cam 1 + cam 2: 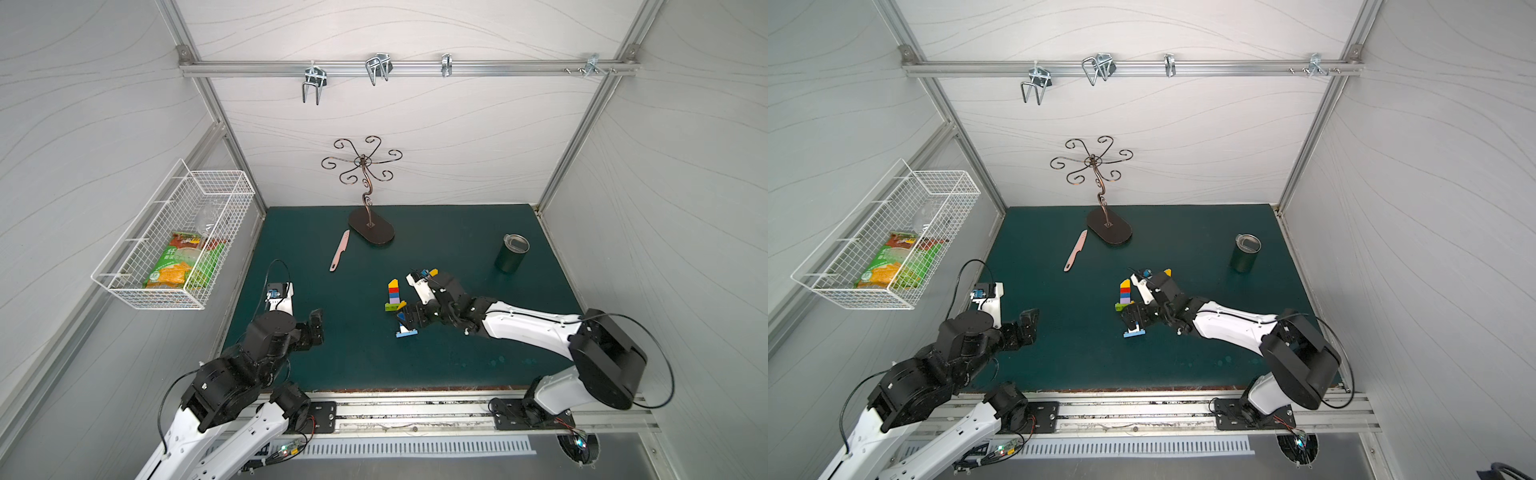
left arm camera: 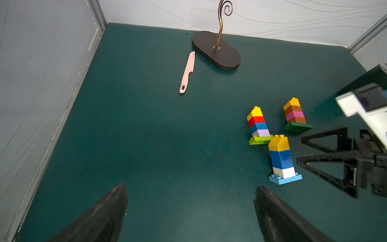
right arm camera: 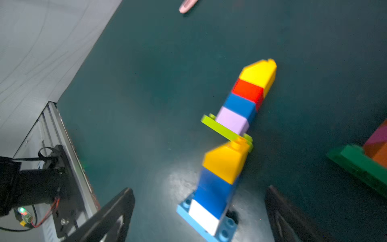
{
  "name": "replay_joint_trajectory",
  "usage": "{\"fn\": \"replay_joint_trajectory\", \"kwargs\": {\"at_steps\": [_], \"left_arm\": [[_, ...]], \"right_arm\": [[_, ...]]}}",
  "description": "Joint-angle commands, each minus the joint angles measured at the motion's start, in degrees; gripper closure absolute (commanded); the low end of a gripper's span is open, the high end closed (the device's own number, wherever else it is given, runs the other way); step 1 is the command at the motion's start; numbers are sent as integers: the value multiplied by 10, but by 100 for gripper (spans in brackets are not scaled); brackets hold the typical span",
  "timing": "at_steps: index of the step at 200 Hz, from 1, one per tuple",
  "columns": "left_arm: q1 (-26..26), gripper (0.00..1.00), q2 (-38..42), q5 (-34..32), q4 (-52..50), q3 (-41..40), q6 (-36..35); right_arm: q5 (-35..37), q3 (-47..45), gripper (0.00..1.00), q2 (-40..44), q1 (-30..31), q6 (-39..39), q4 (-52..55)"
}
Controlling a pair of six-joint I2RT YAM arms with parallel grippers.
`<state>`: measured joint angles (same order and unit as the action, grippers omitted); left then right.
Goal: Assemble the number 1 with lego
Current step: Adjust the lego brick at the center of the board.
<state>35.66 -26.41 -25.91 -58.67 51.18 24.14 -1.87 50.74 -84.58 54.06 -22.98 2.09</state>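
Three lego stacks lie flat on the green mat. The stack with a light-blue base (image 2: 280, 159), white, blue and yellow bricks lies between the spread fingers of my right gripper (image 3: 200, 188), touching neither; only its base (image 1: 406, 332) shows clearly in both top views. Its yellow tip touches the lime base of a lilac, blue, red and yellow stack (image 1: 393, 296) (image 3: 245, 100). A dark-green-based orange and pink stack (image 2: 295, 114) lies just beyond the right wrist. My left gripper (image 1: 316, 322) (image 2: 191, 187) is open and holds nothing, over bare mat at the left.
A pink plastic knife (image 1: 340, 250) lies toward the back left beside the dark oval base of a curled metal stand (image 1: 371, 230). A dark lidded cup (image 1: 512, 252) stands at the back right. A wire basket (image 1: 174, 241) with snack bags hangs on the left wall.
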Motion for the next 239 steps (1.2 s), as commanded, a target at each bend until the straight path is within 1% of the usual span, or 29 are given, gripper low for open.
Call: {"fn": "replay_joint_trajectory", "kwargs": {"at_steps": [1, 9, 16, 29, 36, 52, 67, 138, 167, 215, 239], "left_arm": [[-2, 0, 1, 3, 21, 5, -3], [-2, 0, 2, 2, 21, 5, -3], [-2, 0, 5, 2, 21, 5, -3], [-2, 0, 7, 2, 21, 4, -3], [-2, 1, 8, 2, 21, 4, -3], [-2, 0, 10, 2, 21, 5, -3], [-2, 0, 14, 2, 21, 4, -2], [-2, 0, 19, 1, 21, 4, -2], [-2, 0, 19, 0, 21, 4, -2], [-2, 0, 19, 1, 21, 5, -2], [-2, 0, 19, 0, 21, 4, -2]], "right_arm": [[186, 110, 1, -15, 40, -77, 265], [211, 157, 3, -40, 47, -114, 344], [220, 189, 4, -61, 51, -141, 397], [220, 210, 3, -83, 65, -165, 431], [210, 204, 2, -85, 70, -170, 421], [164, 181, 1, -84, 71, -187, 385], [150, 178, 1, -97, 71, -196, 377], [138, 210, 2, -168, 74, -200, 352], [136, 232, 8, -202, 73, -194, 351], [141, 263, 18, -231, 69, -198, 363], [137, 270, 26, -245, 64, -197, 363]]}}
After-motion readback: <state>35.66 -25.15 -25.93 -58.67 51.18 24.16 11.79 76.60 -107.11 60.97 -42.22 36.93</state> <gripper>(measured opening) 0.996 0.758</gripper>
